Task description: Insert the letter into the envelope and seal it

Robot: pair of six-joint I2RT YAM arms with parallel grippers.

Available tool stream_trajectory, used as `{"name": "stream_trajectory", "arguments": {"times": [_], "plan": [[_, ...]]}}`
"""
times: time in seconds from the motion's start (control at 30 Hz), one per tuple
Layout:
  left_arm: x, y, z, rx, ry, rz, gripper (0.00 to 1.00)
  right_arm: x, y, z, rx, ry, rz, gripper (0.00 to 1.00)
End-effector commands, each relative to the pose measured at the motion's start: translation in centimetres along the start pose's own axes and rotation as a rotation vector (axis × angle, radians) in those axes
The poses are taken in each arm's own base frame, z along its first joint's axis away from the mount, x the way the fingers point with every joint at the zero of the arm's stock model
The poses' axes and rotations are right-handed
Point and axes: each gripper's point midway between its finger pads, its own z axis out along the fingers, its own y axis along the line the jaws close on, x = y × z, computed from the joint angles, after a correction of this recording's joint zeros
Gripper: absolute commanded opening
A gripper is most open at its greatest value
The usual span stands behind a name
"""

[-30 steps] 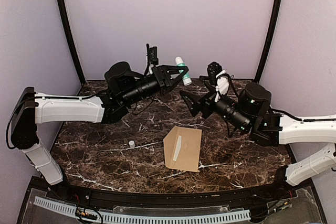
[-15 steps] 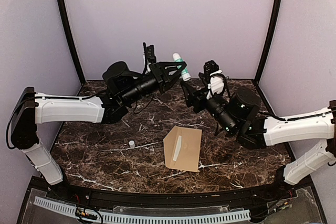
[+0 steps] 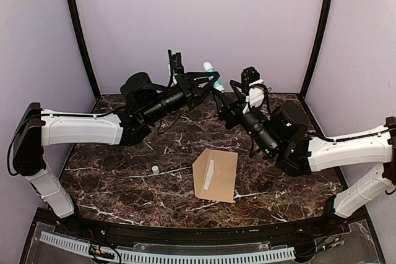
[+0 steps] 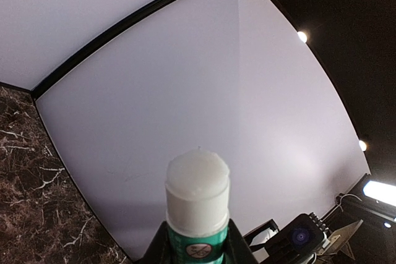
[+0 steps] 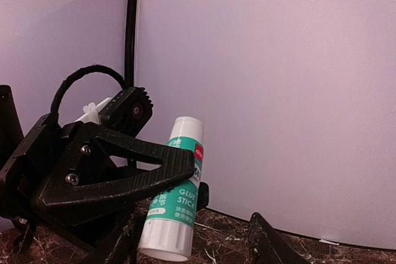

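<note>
With glue stick (image 5: 176,190) clamped in left gripper (image 3: 210,82), centre right gripper (image 5: 195,240) (jaws part-open, empty) squarely about stick's base end before closing. Note envelope (image 3: 216,175) flat on table (image 3: 117,180) below, well apart; letter partly visible in it.

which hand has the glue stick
The left hand: it is shut on the green-and-white glue stick, held up in the air. The right hand beside it has its fingers apart and grips nothing.
</note>
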Motion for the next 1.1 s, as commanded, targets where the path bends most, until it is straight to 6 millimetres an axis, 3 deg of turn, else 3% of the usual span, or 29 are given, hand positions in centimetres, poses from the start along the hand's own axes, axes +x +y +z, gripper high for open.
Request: {"name": "stream_trajectory", "arguments": {"times": [0.0, 0.43, 0.73, 0.83, 0.9, 1.0, 1.07], "plan": [[-0.7, -2.2, -0.5, 0.058, -0.020, 0.016, 0.00, -1.7, 0.5, 1.1, 0.012, -0.054, 0.015, 0.56], [-0.3, -2.3, -0.9, 0.066, -0.004, -0.007, 0.00, -2.0, 0.8, 2.5, 0.078, -0.101, -0.035, 0.34], [0.4, -2.5, -1.6, 0.082, 0.020, -0.019, 0.00, -1.4, 0.6, 2.9, 0.112, -0.093, -0.055, 0.00], [0.1, -2.8, -2.0, 0.095, 0.006, -0.005, 0.02, -1.1, 0.3, 2.8, 0.126, -0.081, -0.049, 0.00], [0.2, -2.9, -2.2, 0.096, 0.004, 0.008, 0.11, -1.0, 0.2, 2.5, 0.120, -0.074, -0.039, 0.00], [0.2, -2.9, -2.4, 0.096, 0.001, 0.032, 0.41, -0.9, 0.3, 1.8, 0.092, -0.064, -0.016, 0.00], [0.1, -2.9, -2.5, 0.092, -0.004, 0.050, 0.51, -0.9, 0.4, 1.3, 0.063, -0.061, -0.004, 0.00]]}}
